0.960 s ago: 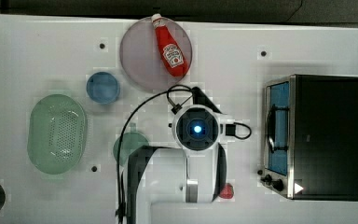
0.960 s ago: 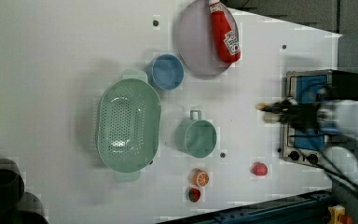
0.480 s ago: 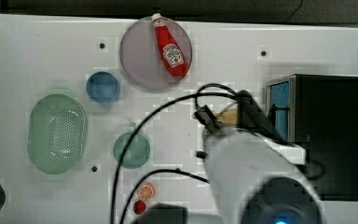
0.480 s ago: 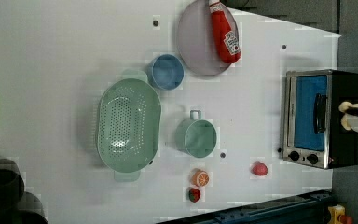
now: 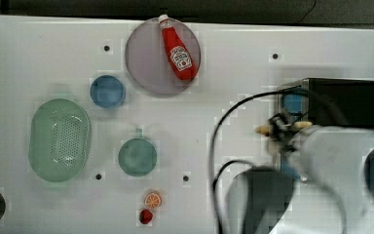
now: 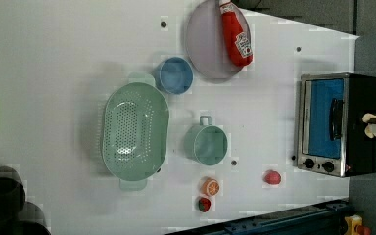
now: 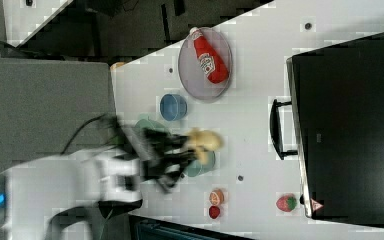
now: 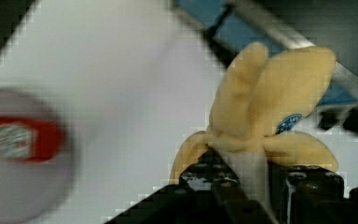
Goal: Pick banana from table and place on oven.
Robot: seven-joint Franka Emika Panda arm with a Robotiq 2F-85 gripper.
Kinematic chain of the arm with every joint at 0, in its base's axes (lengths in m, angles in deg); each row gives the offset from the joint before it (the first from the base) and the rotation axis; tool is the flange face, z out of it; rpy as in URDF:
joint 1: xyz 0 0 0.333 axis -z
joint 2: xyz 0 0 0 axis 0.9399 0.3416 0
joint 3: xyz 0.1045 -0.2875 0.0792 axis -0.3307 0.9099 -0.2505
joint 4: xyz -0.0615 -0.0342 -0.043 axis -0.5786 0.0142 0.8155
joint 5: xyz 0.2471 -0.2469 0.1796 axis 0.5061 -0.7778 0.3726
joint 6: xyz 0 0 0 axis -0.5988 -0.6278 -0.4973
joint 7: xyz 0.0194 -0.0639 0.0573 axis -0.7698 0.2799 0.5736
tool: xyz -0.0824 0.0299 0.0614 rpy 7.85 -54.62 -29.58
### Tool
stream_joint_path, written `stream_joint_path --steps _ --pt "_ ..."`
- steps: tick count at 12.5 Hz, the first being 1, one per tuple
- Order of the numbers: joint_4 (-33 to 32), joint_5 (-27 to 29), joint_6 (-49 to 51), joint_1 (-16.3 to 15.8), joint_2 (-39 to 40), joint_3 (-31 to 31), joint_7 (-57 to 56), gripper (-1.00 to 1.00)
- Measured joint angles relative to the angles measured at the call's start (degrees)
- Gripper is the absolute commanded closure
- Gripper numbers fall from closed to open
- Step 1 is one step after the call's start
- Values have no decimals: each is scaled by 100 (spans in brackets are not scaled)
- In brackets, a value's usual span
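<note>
Surface (image 5: 39, 53) is lying well below the hand (image 8: 247, 179). Oven (image 6: 357, 122) is standing just beside the hand, its door facing it in the top view. Hand is grasping the banana (image 8: 265, 100), holding it lifted off the surface, peeled flaps drooping over the fingers (image 8: 200, 179).

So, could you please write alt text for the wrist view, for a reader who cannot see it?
The gripper is shut on a pale yellow banana with a small blue sticker, held above the white table. Beyond it are the oven with its blue glass door and, blurred, a red ketchup bottle.
</note>
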State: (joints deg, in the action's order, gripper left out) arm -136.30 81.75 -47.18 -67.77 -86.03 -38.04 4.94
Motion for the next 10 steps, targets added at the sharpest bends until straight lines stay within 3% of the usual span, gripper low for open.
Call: stream_joint_path --steps 4,7,10 --pt "504 -8 133 116 1317 992 -1275 48" --pt "1209 -47 -35 323 2014 1258 -2180 48" --pt "1449 643 -288 305 2348 1344 -2804 48"
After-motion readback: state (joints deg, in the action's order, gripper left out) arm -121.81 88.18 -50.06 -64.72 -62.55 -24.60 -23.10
